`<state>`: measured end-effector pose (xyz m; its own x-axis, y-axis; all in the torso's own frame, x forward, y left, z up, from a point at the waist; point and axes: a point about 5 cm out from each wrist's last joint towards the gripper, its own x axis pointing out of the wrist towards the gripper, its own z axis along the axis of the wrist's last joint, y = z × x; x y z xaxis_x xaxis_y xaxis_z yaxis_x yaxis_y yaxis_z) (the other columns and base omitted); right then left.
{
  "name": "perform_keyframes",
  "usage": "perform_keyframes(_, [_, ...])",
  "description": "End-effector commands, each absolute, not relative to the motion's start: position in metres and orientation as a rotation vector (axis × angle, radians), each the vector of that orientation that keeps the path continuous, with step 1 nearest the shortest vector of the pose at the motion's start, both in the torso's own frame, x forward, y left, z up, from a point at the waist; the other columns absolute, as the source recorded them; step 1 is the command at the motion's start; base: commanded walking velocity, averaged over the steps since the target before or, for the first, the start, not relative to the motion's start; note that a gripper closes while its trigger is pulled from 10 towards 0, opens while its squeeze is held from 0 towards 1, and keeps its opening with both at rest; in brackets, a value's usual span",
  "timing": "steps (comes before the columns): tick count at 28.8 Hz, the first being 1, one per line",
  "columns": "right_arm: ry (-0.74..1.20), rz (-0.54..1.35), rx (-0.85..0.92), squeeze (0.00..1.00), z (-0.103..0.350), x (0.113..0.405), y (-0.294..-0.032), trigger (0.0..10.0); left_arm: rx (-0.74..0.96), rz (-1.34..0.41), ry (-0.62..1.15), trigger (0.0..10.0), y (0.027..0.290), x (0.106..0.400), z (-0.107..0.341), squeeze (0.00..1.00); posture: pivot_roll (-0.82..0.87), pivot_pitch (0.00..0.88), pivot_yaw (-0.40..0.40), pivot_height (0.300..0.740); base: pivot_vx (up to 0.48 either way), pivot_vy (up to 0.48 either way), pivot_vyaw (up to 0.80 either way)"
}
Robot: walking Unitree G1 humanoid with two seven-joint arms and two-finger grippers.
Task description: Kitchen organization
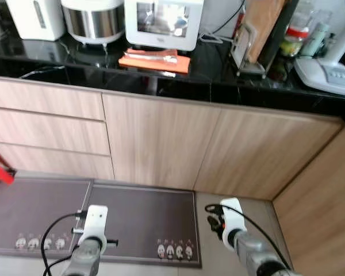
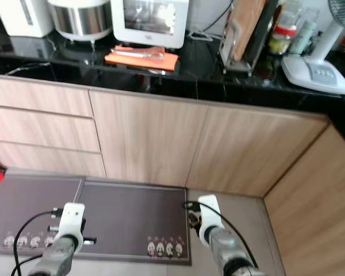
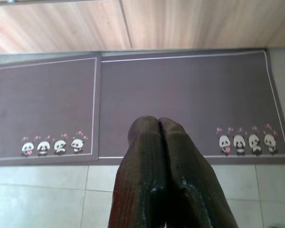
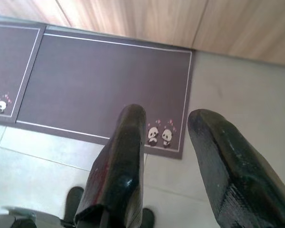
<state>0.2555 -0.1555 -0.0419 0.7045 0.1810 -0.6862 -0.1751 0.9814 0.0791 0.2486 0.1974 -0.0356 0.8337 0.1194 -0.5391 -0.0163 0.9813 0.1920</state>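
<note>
Black countertop (image 1: 218, 86) above wood cabinets (image 1: 161, 138), carrying an orange cloth (image 1: 155, 60) before a white appliance (image 1: 164, 23), what looks like a rice cooker (image 1: 92, 20) alongside. Below, grey panda mats (image 3: 180, 95) on tile. Left gripper (image 3: 157, 126) hanging low, fingers pressed together, empty; right gripper (image 4: 166, 118) likewise low, fingers parted, empty.

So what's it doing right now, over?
Left gripper shut, right gripper open, both empty, low over the panda mats. Orange cloth untouched on the black counter. Nothing in the way.
</note>
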Motion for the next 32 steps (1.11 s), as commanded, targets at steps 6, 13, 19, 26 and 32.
perform_keyframes(6, [0.783,0.135,0.003,0.0,-0.04,0.258,-0.173,10.0,0.201,0.008,0.62,10.0,0.185,0.243,-0.043,0.0,-0.01,0.0,-0.059,0.731,0.0,0.475,0.0])
perform_keyframes(13, [0.773,0.107,-0.014,0.0,-0.037,0.26,-0.179,10.0,0.245,-0.042,0.622,10.0,0.178,0.242,-0.044,0.0,-0.02,0.0,-0.053,0.731,0.0,0.469,-0.48])
perform_keyframes(19, [0.77,0.12,-0.008,0.0,-0.037,0.26,-0.178,10.0,0.25,-0.041,0.624,10.0,0.178,0.241,-0.045,0.0,-0.02,0.0,-0.054,0.731,0.0,0.471,0.0])
perform_keyframes(26, [0.77,0.115,-0.001,0.0,-0.039,0.258,-0.179,10.0,0.259,-0.046,0.625,10.0,0.176,0.241,-0.045,0.0,-0.02,0.0,-0.054,0.731,0.0,0.472,0.0])
perform_keyframes(32, [0.768,0.116,-0.006,0.0,-0.038,0.259,-0.178,10.0,0.26,-0.045,0.621,10.0,0.177,0.243,-0.044,0.0,-0.01,0.0,-0.052,0.731,0.0,0.47,0.0])
